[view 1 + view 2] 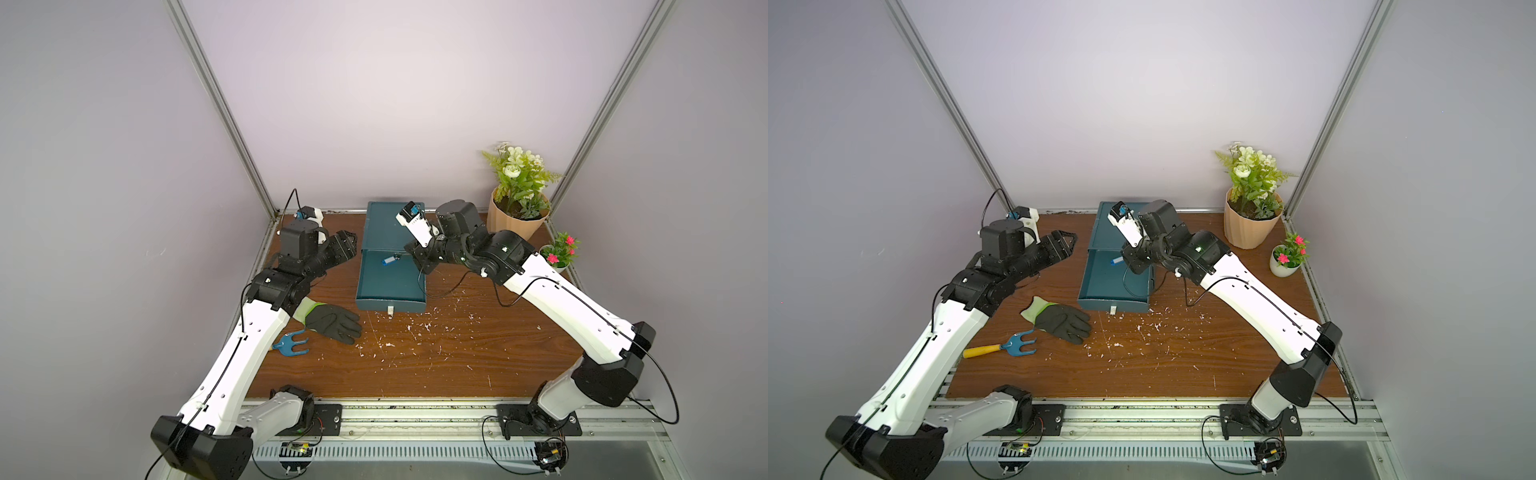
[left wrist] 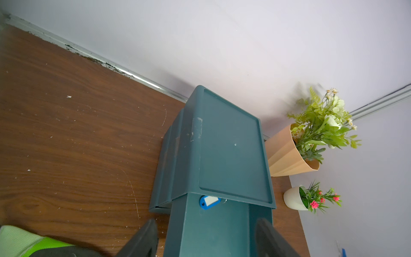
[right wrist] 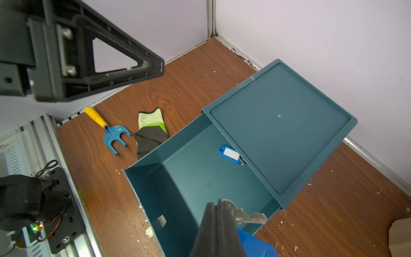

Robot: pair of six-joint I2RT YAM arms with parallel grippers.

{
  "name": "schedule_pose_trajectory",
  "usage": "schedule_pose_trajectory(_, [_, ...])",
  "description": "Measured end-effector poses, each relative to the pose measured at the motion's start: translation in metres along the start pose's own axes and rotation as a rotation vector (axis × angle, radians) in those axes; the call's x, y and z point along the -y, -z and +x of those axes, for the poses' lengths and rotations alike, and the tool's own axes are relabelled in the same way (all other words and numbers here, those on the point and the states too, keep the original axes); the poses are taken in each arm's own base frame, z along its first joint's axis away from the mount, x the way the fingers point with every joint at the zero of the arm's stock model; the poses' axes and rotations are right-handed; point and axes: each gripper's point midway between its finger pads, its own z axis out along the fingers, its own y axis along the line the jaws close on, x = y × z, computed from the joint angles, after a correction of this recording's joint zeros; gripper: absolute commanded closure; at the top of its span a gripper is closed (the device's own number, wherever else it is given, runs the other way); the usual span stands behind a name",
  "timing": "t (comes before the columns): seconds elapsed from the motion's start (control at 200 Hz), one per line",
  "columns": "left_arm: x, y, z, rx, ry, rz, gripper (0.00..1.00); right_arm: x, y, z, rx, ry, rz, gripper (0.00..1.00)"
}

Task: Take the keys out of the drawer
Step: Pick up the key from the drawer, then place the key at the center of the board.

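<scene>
While reaching over the open drawer (image 3: 155,178), pinches a silver key (image 3: 250,217) in the right gripper (image 3: 219,205), with both fingers (image 3: 211,222) pressed flat together on the key's head and the toothed blade sticking out sideways. Shows a blue shape just below these fingers in the right wrist view; cannot tell if this is the key's tag. Holds that gripper above the drawer's right side. Holds the left gripper (image 1: 352,245) wide apart and empty, just left of the teal cabinet (image 1: 386,226) and not touching it. Has the drawer pulled out of the cabinet toward the front. Contains a second key (image 1: 388,261) on the drawer floor at the back, lying flat: blue tag with white label toward the left, ring end right at the cabinet's front edge. Has on the brown table (image 1: 457,374): a black glove (image 1: 1061,322) with green cuff near the drawer's left front corner, a blue rake (image 1: 1017,345) with yellow handle just beside the glove, a beige pot (image 1: 1250,230) with white flowers and a small white pot (image 1: 1281,268) with pink flowers in the back right corner, many white flecks (image 1: 399,332) before the drawer.
</scene>
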Motion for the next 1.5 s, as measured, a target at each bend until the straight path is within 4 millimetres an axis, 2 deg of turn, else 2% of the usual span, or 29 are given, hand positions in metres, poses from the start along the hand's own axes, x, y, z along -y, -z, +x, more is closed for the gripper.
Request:
schedule_pose_trajectory(0.195, [0.044, -0.016, 0.012, -0.06, -0.07, 0.09, 0.29, 0.037, 0.015, 0.019, 0.001, -0.119, 0.049, 1.0])
schedule_pose_trajectory(0.535, [0.134, -0.049, 0.048, -0.16, -0.266, 0.248, 0.29, 0.122, 0.059, 0.095, -0.025, -0.394, 0.28, 1.0])
schedule_pose_trajectory(0.65, [0.162, -0.059, 0.061, -0.184, -0.317, 0.294, 0.29, 0.139, 0.069, 0.118, -0.045, -0.439, 0.342, 1.0])
schedule_pose_trajectory(0.806, [0.188, -0.072, 0.078, -0.212, -0.369, 0.337, 0.29, 0.156, 0.077, 0.145, -0.079, -0.482, 0.399, 1.0])
schedule_pose_trajectory(0.966, [0.208, -0.084, 0.102, -0.251, -0.415, 0.37, 0.28, 0.17, 0.08, 0.176, -0.117, -0.529, 0.453, 1.0])
schedule_pose_trajectory(1.151, [0.224, -0.095, 0.131, -0.303, -0.462, 0.405, 0.26, 0.189, 0.081, 0.224, -0.144, -0.609, 0.55, 1.0])
schedule_pose_trajectory(1.371, [0.225, -0.106, 0.157, -0.364, -0.493, 0.421, 0.22, 0.215, 0.08, 0.272, -0.137, -0.716, 0.644, 1.0])
schedule_pose_trajectory(1.501, [0.223, -0.11, 0.163, -0.38, -0.501, 0.42, 0.19, 0.224, 0.075, 0.3, -0.148, -0.767, 0.677, 1.0])
